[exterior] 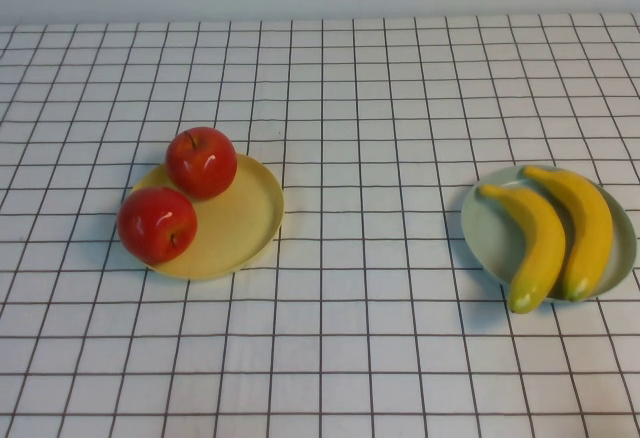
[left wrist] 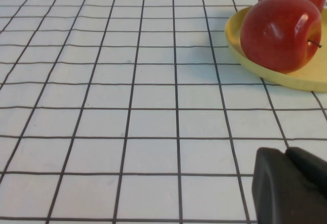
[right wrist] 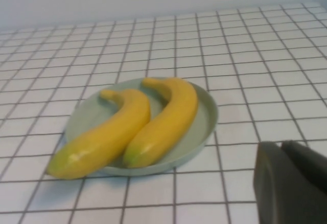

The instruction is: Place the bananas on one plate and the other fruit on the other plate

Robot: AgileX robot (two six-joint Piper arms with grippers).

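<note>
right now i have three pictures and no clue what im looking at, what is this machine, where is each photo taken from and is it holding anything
This is a two-armed table robot; each arm ends in a gripper with its own small camera. The high view looks down from the robot's side at a table under a white cloth with a black grid. Neither arm shows in it.

On the robot's left sits a round yellow plate with two glossy red apples on it. On its right is a round pale blue-green plate carrying two curved yellow bananas side by side.

The left wrist view looks across the cloth at the apples; the dark shape in its corner is part of the left gripper. The right wrist view faces the bananas, with part of the right gripper in its corner. Neither gripper holds anything; both are off the plates.
</note>
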